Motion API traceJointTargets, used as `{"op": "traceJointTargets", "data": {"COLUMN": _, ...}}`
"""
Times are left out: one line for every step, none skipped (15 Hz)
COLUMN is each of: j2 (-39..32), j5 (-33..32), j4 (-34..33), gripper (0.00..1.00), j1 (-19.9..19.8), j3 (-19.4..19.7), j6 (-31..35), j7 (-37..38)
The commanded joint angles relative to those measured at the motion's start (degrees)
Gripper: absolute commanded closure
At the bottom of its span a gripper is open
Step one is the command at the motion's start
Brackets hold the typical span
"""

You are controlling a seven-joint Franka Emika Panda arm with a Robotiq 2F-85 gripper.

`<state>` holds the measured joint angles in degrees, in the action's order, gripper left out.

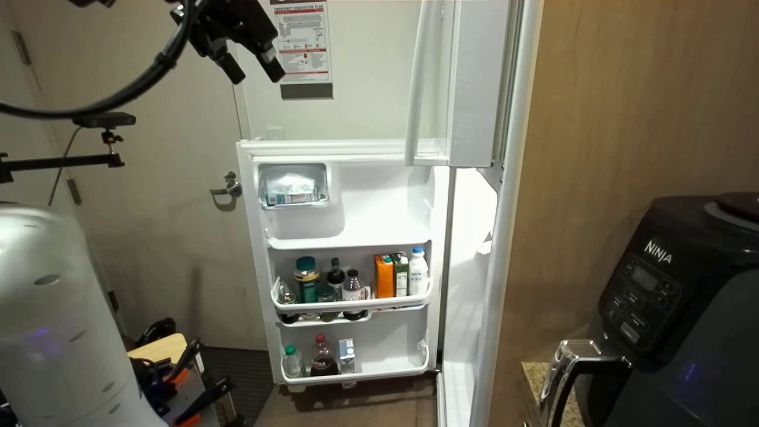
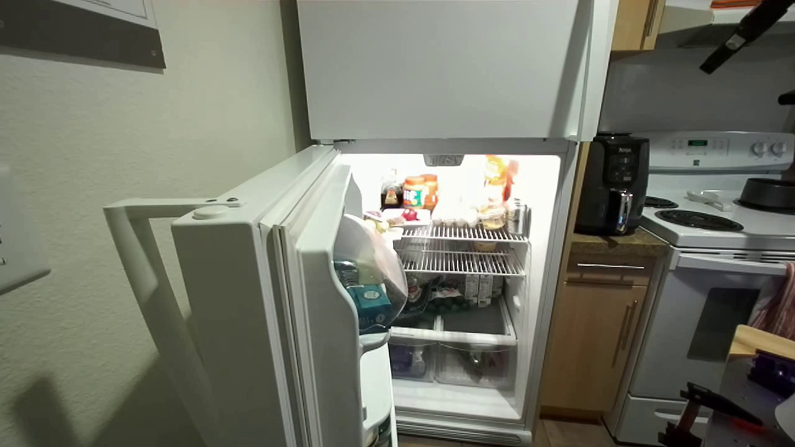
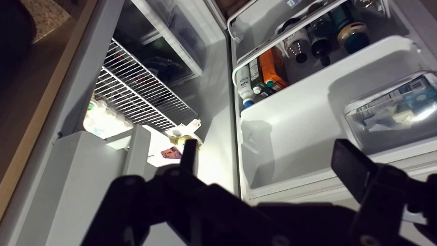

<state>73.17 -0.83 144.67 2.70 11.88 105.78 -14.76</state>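
Refrigerator (image 2: 447,74), white, lit inside | lower door (image 1: 379,207), swung open from refrigerator's front | air fryer (image 2: 599,186), black, beside refrigerator | gripper (image 3: 269,156), black, outside refrigerator, facing lower door, jaws spread wide | orange carton (image 1: 384,277), upright inside refrigerator's lower door

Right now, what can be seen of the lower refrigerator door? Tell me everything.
The lower refrigerator door is white, stands upright and is swung open; its molded inside looks like plastic. A long white handle, fixed near its top edge, stands off the front. A clear-covered compartment sits high inside; bins below hold bottles and cartons. The open gripper grips no part of it.
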Motion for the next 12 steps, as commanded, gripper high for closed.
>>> {"op": "traceJointTargets", "data": {"j2": 2.9, "j5": 0.3, "j4": 1.6, "gripper": 0.00, "j1": 1.2, "j3": 1.1, "j6": -2.1, "j7": -3.0}}
{"op": "traceJointTargets", "data": {"j2": 3.0, "j5": 0.3, "j4": 1.3, "gripper": 0.00, "j1": 1.3, "j3": 1.2, "j6": -2.2, "j7": -2.9}}
{"op": "traceJointTargets", "data": {"j2": 2.3, "j5": 0.6, "j4": -0.1, "gripper": 0.00, "j1": 1.6, "j3": 1.3, "j6": -3.9, "j7": -2.6}}
{"op": "traceJointTargets", "data": {"j2": 2.3, "j5": 0.2, "j4": 0.5, "gripper": 0.00, "j1": 0.5, "j3": 0.8, "j6": -2.2, "j7": -1.1}}
{"op": "traceJointTargets", "data": {"j2": 2.4, "j5": 0.3, "j4": 0.4, "gripper": 0.00, "j1": 0.7, "j3": 0.9, "j6": -2.7, "j7": -1.1}}
{"op": "traceJointTargets", "data": {"j2": 2.5, "j5": 0.3, "j4": 0.3, "gripper": 0.00, "j1": 0.8, "j3": 1.0, "j6": -2.8, "j7": -1.2}}
{"op": "traceJointTargets", "data": {"j2": 2.5, "j5": 0.3, "j4": 0.3, "gripper": 0.00, "j1": 0.9, "j3": 1.0, "j6": -2.8, "j7": -1.2}}
{"op": "traceJointTargets", "data": {"j2": 2.5, "j5": 0.3, "j4": 0.3, "gripper": 0.00, "j1": 1.0, "j3": 1.0, "j6": -2.8, "j7": -1.2}}
{"op": "traceJointTargets", "data": {"j2": 2.5, "j5": 0.3, "j4": 0.3, "gripper": 0.00, "j1": 1.0, "j3": 1.0, "j6": -2.8, "j7": -1.2}}
{"op": "traceJointTargets", "data": {"j2": 2.5, "j5": 0.3, "j4": 0.3, "gripper": 0.00, "j1": 1.0, "j3": 1.0, "j6": -2.8, "j7": -1.2}}
{"op": "traceJointTargets", "data": {"j2": 2.5, "j5": 0.3, "j4": 0.3, "gripper": 0.00, "j1": 1.0, "j3": 1.0, "j6": -2.8, "j7": -1.2}}
{"op": "traceJointTargets", "data": {"j2": 2.5, "j5": 0.3, "j4": 0.3, "gripper": 0.00, "j1": 1.0, "j3": 1.0, "j6": -2.8, "j7": -1.2}}
